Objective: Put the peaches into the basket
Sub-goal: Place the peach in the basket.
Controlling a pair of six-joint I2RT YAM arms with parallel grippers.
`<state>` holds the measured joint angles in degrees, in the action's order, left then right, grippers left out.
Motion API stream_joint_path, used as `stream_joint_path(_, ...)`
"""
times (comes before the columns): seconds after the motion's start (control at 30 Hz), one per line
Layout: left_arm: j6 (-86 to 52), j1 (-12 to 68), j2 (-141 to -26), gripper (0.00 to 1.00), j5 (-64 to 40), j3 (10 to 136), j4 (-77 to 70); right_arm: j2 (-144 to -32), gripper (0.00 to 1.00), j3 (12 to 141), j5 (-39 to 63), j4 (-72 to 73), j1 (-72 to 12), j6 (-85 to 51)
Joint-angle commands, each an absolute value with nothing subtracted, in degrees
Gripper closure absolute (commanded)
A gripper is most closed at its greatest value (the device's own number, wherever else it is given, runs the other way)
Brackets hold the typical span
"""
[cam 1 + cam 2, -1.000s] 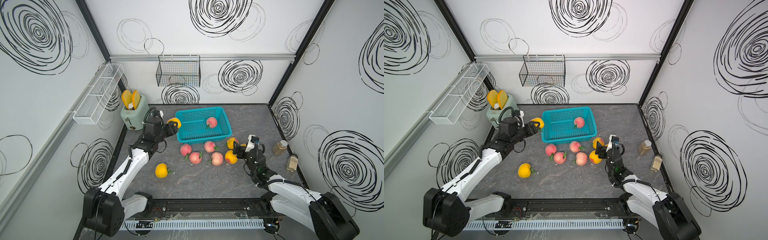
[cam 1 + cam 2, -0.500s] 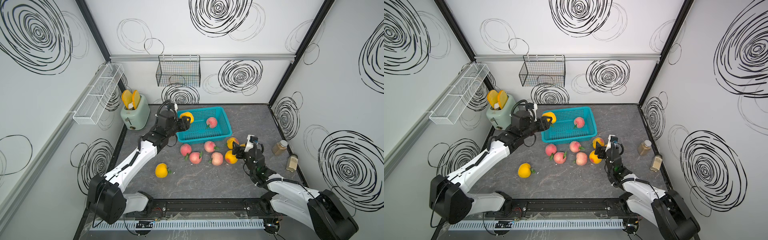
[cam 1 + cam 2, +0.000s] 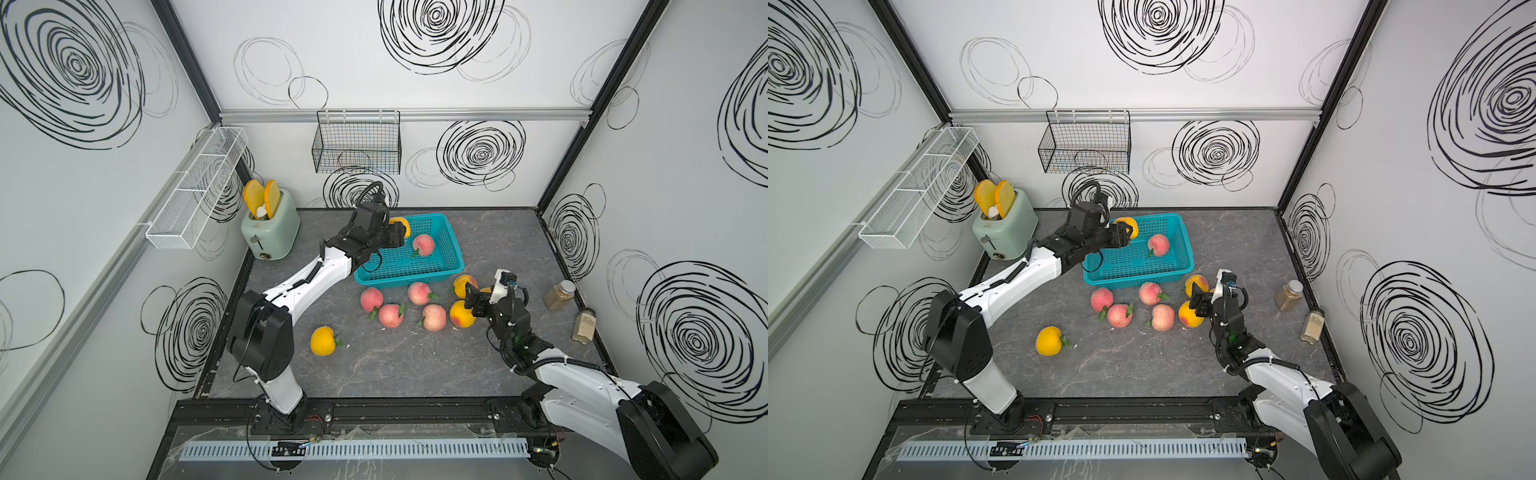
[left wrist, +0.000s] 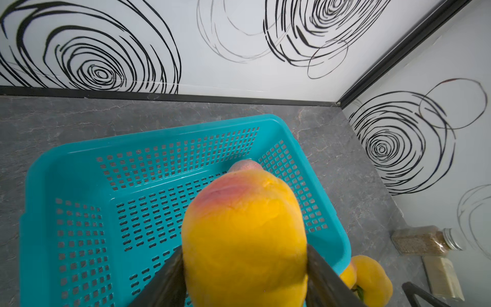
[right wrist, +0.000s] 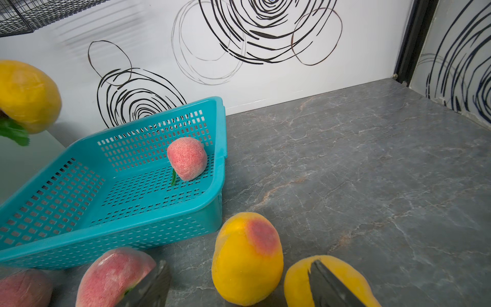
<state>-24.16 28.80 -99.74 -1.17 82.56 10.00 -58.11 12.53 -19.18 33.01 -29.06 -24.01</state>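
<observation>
White walls scrawled with black swirls close round a grey marbled tabletop (image 3: 395, 374). Rectangular teal perforated plastic basket (image 3: 399, 262) sits toward the tabletop's back edge, left of centre. One pink-red toy peach (image 3: 423, 244) lies inside it by the right wall. Left gripper (image 3: 400, 233) is clamped on a yellow-orange toy peach (image 4: 244, 226) with a red blush, held high over the basket's back-middle part, well in from the left corner. Right gripper (image 3: 473, 300) has its jaws wide apart and holds nothing, low among loose fruit off the basket's front-right corner. Its wrist view shows one yellow peach (image 5: 247, 257) between the fingers, with a gap on both sides. Risks, as I judge them: let go from that height, the held fruit may hit the rim or bounce off the lattice floor and roll out toward the back edge. The left wrist and its cable loop hang over the basket's left rim, so a careless pull-back could drag the light basket. On the right the fruit is packed tight, so a closing finger could shove a neighbour rolling toward the jars. Count: ten peaches. Five are pink-red, one in the basket and four on the tabletop before it (image 3: 390, 316). Five are yellow-orange: one held, three by the right gripper (one mostly hidden in both top views) and one alone toward the front-left (image 3: 322, 340). One teal basket. One black wire basket (image 3: 357, 147) on the back wall, one white mesh rack (image 3: 195, 191) on the left wall. One mint-green toaster (image 3: 270, 232) at the back-left corner with two orange toast slices (image 3: 259, 197). Two glass jars (image 3: 561, 295) by the right edge.
</observation>
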Motion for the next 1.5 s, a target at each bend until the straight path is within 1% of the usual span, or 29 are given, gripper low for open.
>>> stream_joint_path(0.0,-21.4,29.8,-102.2,0.46,1.0,84.7,6.8,-57.7,0.15,14.0,-19.0,33.9,-29.3,-24.7)
stream_joint_path(0.13,-21.0,29.6,-106.1,0.45,3.5,86.0,5.3,-58.0,0.15,14.2,-19.1,33.9,-29.3,-24.6)
stream_joint_path(0.57,-23.8,28.3,-118.5,0.45,-0.5,94.2,4.6,-57.9,0.15,14.3,-19.6,33.9,-29.3,-24.2)
stream_joint_path(0.83,-24.2,27.4,-122.4,0.44,-0.2,95.8,3.9,-58.2,0.15,14.5,-19.3,34.0,-29.3,-24.3)
stream_joint_path(1.0,-25.8,26.8,-124.2,0.4,-0.4,96.0,3.5,-58.1,0.15,14.3,-17.9,34.6,-29.7,-24.9)
stream_joint_path(1.33,-26.7,26.2,-128.1,0.4,-2.6,98.3,4.5,-60.5,0.15,15.3,-18.6,34.6,-30.4,-24.4)
stream_joint_path(1.47,-26.5,26.0,-128.7,0.37,-3.2,98.7,5.0,-59.9,0.15,15.3,-19.1,34.3,-30.4,-24.2)
